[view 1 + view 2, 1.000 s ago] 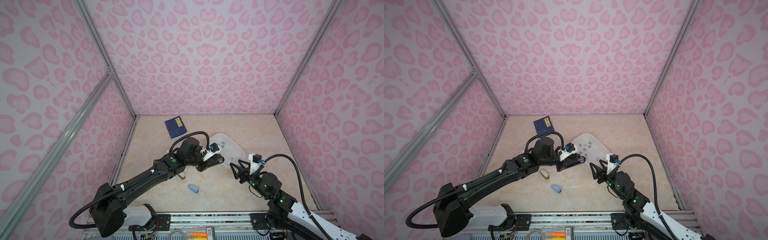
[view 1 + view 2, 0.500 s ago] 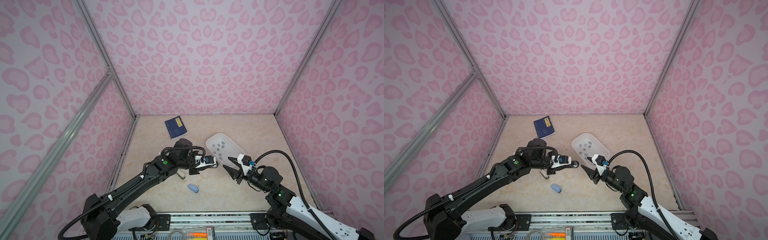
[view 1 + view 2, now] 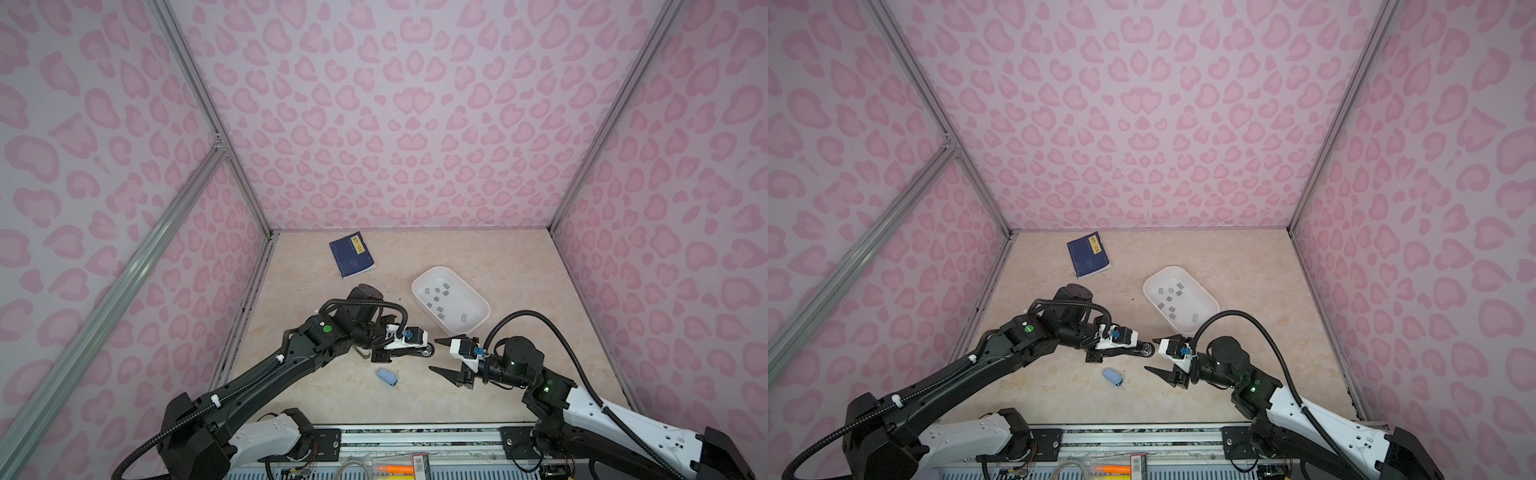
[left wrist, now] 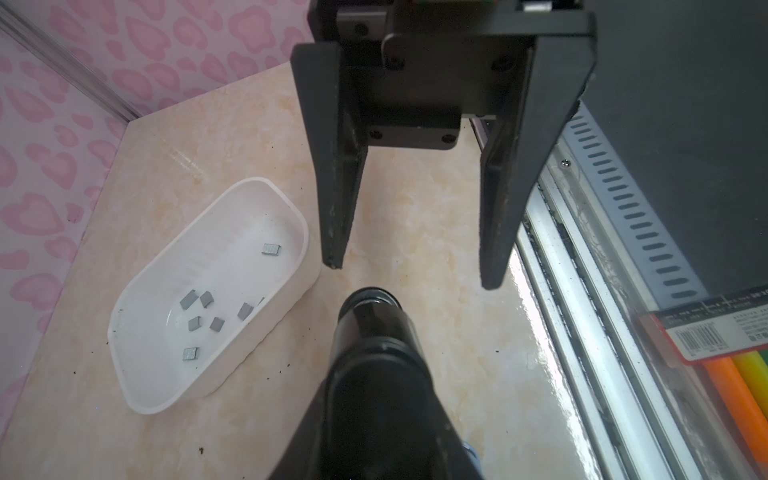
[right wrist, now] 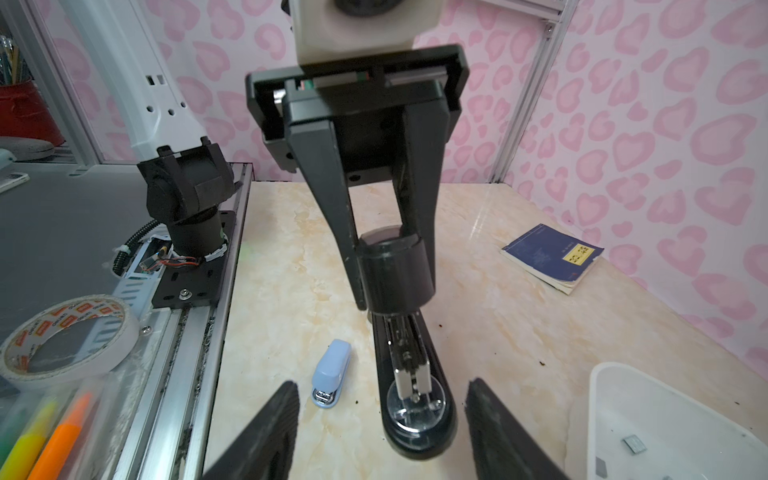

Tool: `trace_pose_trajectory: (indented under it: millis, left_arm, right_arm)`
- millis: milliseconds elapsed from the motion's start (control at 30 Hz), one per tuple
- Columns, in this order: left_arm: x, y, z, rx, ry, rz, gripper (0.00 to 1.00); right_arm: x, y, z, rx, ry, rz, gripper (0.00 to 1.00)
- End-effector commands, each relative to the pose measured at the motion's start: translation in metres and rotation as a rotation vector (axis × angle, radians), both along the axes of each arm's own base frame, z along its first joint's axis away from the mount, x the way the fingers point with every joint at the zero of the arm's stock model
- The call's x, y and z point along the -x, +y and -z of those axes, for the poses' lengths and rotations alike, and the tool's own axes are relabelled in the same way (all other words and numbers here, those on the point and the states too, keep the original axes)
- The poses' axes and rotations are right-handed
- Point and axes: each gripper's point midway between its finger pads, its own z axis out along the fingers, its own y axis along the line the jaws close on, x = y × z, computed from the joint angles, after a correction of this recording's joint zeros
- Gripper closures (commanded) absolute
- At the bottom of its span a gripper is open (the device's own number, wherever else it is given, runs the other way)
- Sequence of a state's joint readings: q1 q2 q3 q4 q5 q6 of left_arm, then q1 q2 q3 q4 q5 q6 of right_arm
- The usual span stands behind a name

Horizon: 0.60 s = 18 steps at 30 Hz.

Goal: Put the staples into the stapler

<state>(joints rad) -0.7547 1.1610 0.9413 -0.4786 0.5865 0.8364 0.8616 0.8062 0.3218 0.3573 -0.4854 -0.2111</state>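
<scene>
My left gripper (image 3: 409, 352) (image 3: 1127, 351) (image 5: 395, 291) is shut on the rear of a black stapler (image 3: 427, 353) (image 3: 1147, 350) (image 5: 409, 374) (image 4: 374, 374). The stapler is held well above the table, and its metal channel and clear round front show on top. My right gripper (image 3: 434, 354) (image 3: 1150, 354) (image 5: 382, 386) (image 4: 411, 274) faces the stapler's front. It is open, with one finger on each side of the tip and touching nothing. The staples (image 3: 440, 297) (image 3: 1169, 297) (image 4: 216, 324) are several small grey blocks lying in a white tray (image 3: 415, 286) (image 3: 1145, 291) (image 4: 257, 353) just behind both grippers.
A small light-blue stapler (image 3: 387, 377) (image 3: 1113, 377) (image 5: 331, 370) lies on the table in front of the left gripper. A dark blue booklet (image 3: 351, 259) (image 3: 1088, 259) (image 5: 552, 257) sits at the back left. A tape roll (image 5: 62, 336) and markers (image 5: 41, 436) lie beyond the front rail.
My left gripper carried the black stapler forward and down, uncovering the tray. My right gripper swung round to face the stapler's front, and its jaws narrowed slightly.
</scene>
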Motion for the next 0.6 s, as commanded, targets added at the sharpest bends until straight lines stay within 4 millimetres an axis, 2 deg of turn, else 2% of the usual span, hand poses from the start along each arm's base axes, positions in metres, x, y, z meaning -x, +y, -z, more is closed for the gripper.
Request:
trace_pose_trajectory:
  millis: [0, 100, 233, 367, 567]
  left_arm:
    - [0.006, -0.005, -0.017, 0.062, -0.023, 0.052, 0.96]
    - [0.007, -0.005, -0.017, 0.062, -0.026, 0.053, 0.96]
    - [0.005, -0.005, -0.017, 0.059, -0.029, 0.047, 0.96]
    - [0.006, -0.004, -0.021, 0.066, -0.039, 0.044, 0.96]
    - [0.013, 0.0, -0.03, 0.108, -0.07, 0.062, 0.96]
  right_arm:
    - [-0.011, 0.009, -0.008, 0.005, -0.029, 0.02, 0.42]
    - [-0.013, 0.023, -0.005, 0.039, -0.015, -0.017, 0.45]
    - [-0.017, 0.037, 0.004, 0.1, 0.007, -0.035, 0.6]
    - [-0.021, 0.044, 0.017, 0.149, 0.04, -0.035, 0.68]
    - [-0.021, 0.042, 0.022, 0.15, 0.034, -0.024, 0.7]
